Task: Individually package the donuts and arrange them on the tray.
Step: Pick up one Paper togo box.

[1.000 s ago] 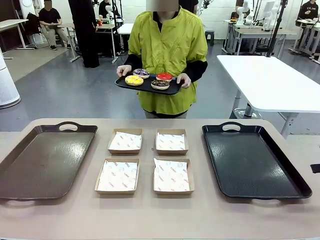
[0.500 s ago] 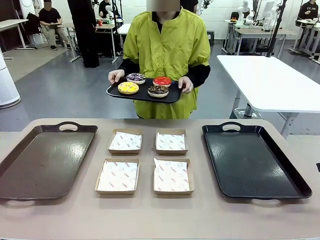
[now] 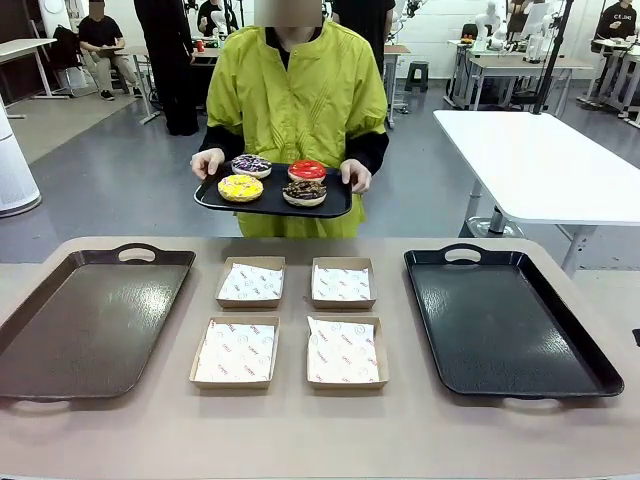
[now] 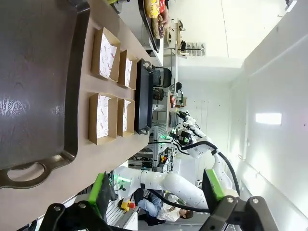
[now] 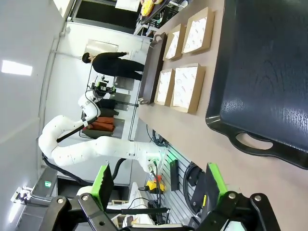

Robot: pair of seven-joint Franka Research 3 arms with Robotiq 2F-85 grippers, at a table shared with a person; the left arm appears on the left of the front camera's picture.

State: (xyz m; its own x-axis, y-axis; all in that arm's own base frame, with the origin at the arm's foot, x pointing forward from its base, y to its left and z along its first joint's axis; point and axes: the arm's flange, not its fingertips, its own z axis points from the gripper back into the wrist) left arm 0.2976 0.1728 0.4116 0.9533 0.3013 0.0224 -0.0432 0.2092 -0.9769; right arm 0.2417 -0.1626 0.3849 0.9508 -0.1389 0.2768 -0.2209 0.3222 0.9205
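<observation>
Across the table a person holds a small black tray [image 3: 273, 204] carrying the four donuts. The yellow donut [image 3: 241, 187] and the chocolate donut [image 3: 304, 192] sit in front. The purple sprinkled donut [image 3: 251, 165] and the red donut [image 3: 307, 170] sit behind. In the left wrist view the yellow donut [image 4: 153, 7] peeks in at the top edge. My left gripper [image 4: 158, 190] is open and holds nothing, off the table's edge beside the brown tray [image 4: 33, 72]. My right gripper [image 5: 159, 182] is likewise open with nothing in it, beyond the handle of the black tray [image 5: 269, 72].
Two paper-lined cardboard boxes [image 3: 250, 282] [image 3: 342, 283] form a far row mid-table, and two more boxes [image 3: 236, 351] [image 3: 346, 351] a near row. The brown tray [image 3: 85, 320] lies left and the black tray [image 3: 505, 320] right. A white table [image 3: 540, 160] stands behind right.
The person has stepped closer to the table and a little to the left, and the tray of donuts has come forward and lower. The boxes and large trays have not moved.
</observation>
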